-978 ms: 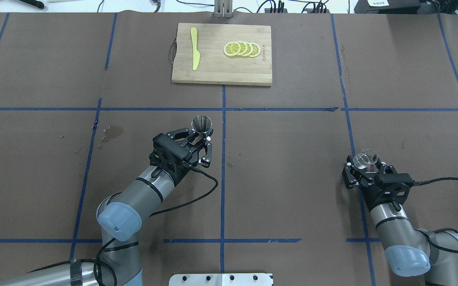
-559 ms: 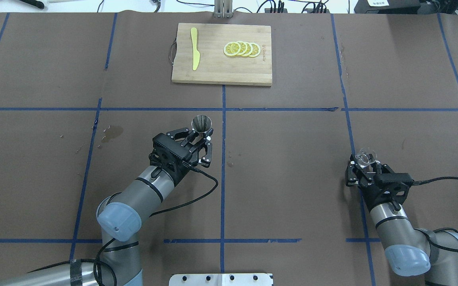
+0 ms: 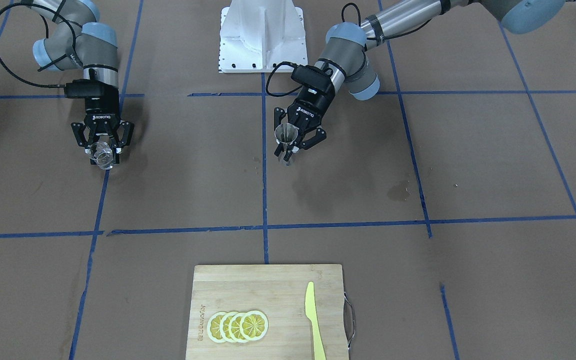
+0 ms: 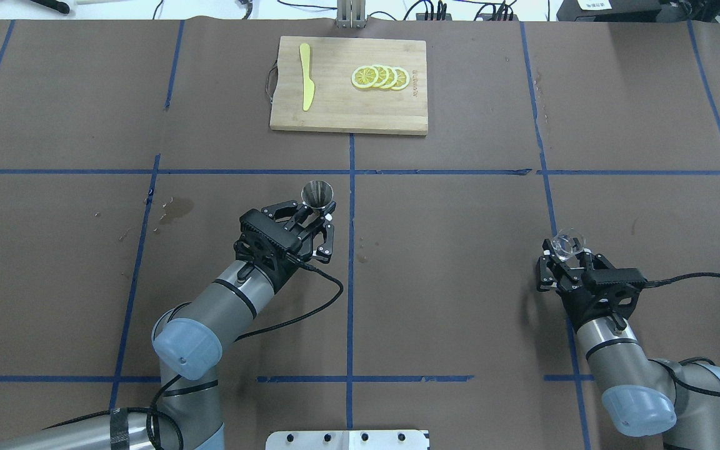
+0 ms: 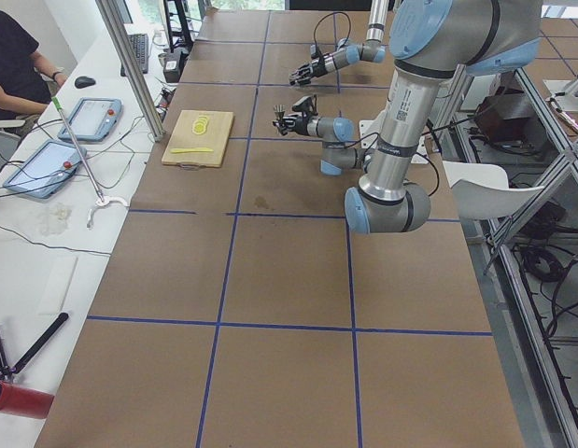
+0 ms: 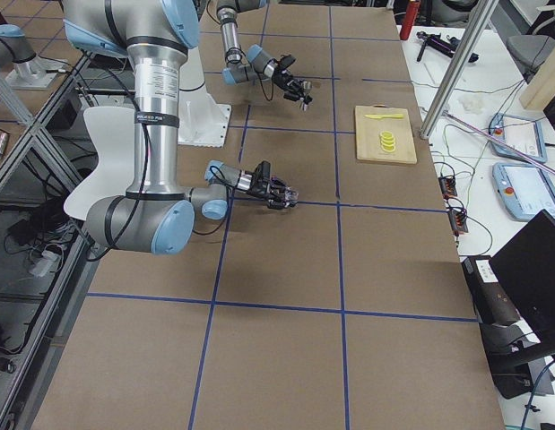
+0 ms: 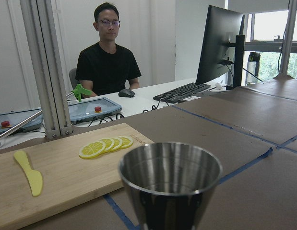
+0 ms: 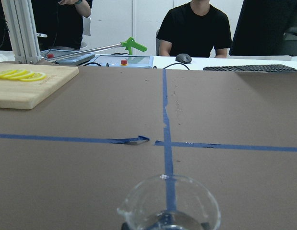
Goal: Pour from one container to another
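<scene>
left gripper [image 4: 316, 216] clasps jigger [image 4: 317, 191]; right gripper [image 4: 566, 255], cup [image 4: 565, 242]

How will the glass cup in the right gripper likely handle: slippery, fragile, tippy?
The glass cup looks smooth and clear, so probably slippery in the right gripper and breakable if dropped. Short and stubby, it likely stands steadily when set down.

The clear glass cup [image 4: 566, 244] is upright, spouted rim up, at the table's right; the steel jigger [image 4: 317, 193] is upright near centre, well apart.

Glossy steel jigger [image 7: 170, 182], clear glass cup [image 8: 168, 203], wooden board [image 4: 349, 85]
</scene>
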{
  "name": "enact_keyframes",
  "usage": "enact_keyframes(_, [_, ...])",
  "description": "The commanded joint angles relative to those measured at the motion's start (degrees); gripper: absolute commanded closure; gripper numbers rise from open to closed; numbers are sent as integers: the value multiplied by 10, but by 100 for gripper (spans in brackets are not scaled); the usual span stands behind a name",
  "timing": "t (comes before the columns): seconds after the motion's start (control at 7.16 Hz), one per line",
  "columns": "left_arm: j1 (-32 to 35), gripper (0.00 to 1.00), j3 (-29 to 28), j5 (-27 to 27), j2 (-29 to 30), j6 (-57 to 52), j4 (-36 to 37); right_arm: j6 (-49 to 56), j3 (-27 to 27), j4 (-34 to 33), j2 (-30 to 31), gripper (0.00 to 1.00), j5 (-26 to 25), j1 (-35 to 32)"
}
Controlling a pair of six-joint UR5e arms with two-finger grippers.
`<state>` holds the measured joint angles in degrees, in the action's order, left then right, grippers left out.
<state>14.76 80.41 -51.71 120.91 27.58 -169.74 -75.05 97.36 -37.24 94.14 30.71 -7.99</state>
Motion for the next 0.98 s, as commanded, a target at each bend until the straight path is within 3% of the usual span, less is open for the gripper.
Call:
enact_keyframes(0.0, [0,100,0,-4,-2,-1,-1,79,60,-2,-38,100,-1,0])
enact_keyframes(0.42, [-2,100,1,-23,-1,-1,-31,169,61,-11,-142,100,-1,3])
enact_keyframes(0.7, [-9,100,14,-36,-3,-2,-31,219,71,-15,-177,100,0,6])
enact_keyframes(0.84, [-9,100,18,-77,-1,-23,-30,228,77,-29,-199,100,0,7])
